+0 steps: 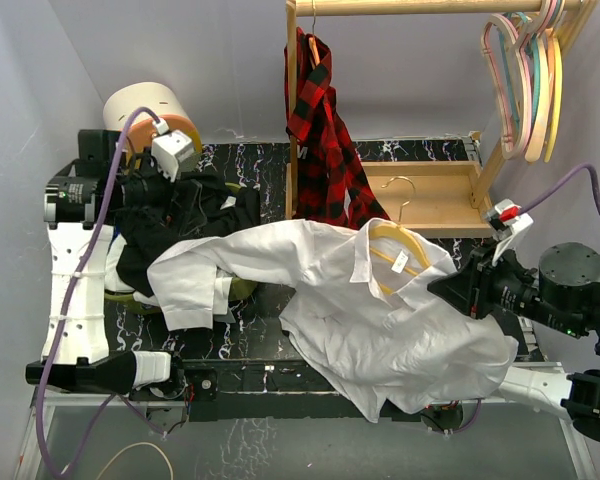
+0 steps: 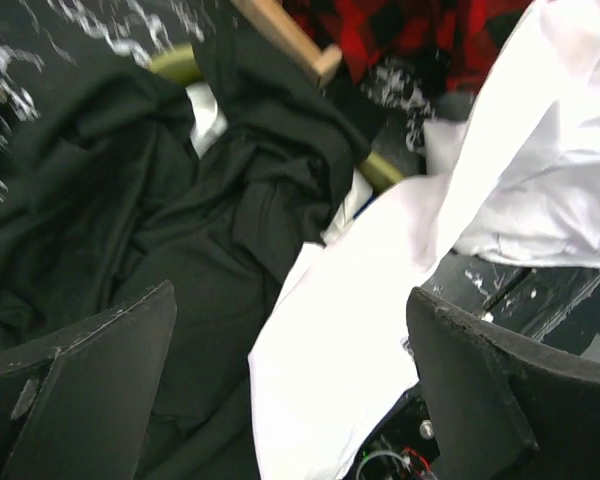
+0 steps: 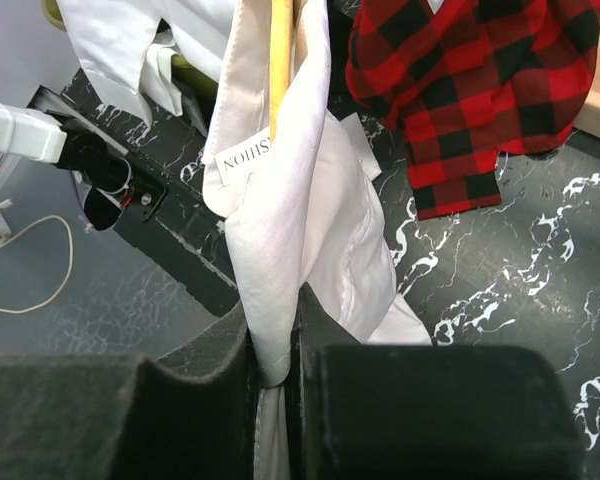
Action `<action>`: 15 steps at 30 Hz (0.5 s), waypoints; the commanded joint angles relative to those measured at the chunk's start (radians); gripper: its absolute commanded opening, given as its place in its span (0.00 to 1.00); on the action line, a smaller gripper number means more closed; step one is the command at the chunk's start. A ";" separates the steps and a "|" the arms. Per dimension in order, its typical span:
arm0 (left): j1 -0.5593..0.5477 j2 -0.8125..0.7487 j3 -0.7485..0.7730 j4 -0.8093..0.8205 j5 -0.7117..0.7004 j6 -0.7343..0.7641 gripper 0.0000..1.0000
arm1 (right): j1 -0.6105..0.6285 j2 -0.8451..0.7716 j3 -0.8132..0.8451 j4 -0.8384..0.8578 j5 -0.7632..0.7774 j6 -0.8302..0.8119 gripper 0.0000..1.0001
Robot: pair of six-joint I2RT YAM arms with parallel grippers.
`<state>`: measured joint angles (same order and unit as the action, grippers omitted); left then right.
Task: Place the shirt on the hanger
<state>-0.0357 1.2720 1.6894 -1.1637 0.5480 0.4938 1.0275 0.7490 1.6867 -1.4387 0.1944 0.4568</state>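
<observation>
Shirt (image 1: 380, 310) was clamped by the right tool (image 3: 275, 345) alone, left tool (image 2: 290, 340) spread empty, so the hanger (image 1: 400, 232) could be slipped out.

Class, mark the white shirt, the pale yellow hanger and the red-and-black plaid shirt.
white shirt (image 1: 380, 330): top view, on its body.
pale yellow hanger (image 1: 405, 233): top view, on its upper arm.
red-and-black plaid shirt (image 1: 325, 150): top view, on its hanging body.

Thin, smooth white cloth shirt (image 1: 380, 310) over a pale yellow, plastic-looking hanger (image 3: 278, 60); black white-veined marble-look worktop (image 3: 520, 250); bare wood rack (image 1: 430, 195); matt black garment (image 2: 130, 200).
</observation>
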 commanded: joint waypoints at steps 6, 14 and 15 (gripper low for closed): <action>-0.053 0.124 0.390 -0.255 0.581 0.155 0.94 | 0.003 0.009 -0.226 0.123 -0.187 -0.004 0.08; -0.198 0.286 0.517 -0.266 0.638 0.135 0.69 | 0.003 0.022 -0.291 0.177 -0.124 -0.031 0.08; -0.206 0.289 0.509 -0.265 0.624 0.134 0.57 | 0.003 0.019 -0.276 0.155 -0.050 -0.010 0.08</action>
<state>-0.1978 1.5570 2.1803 -1.3930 1.1080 0.6086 1.0275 0.8207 1.3514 -1.3609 0.0257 0.4389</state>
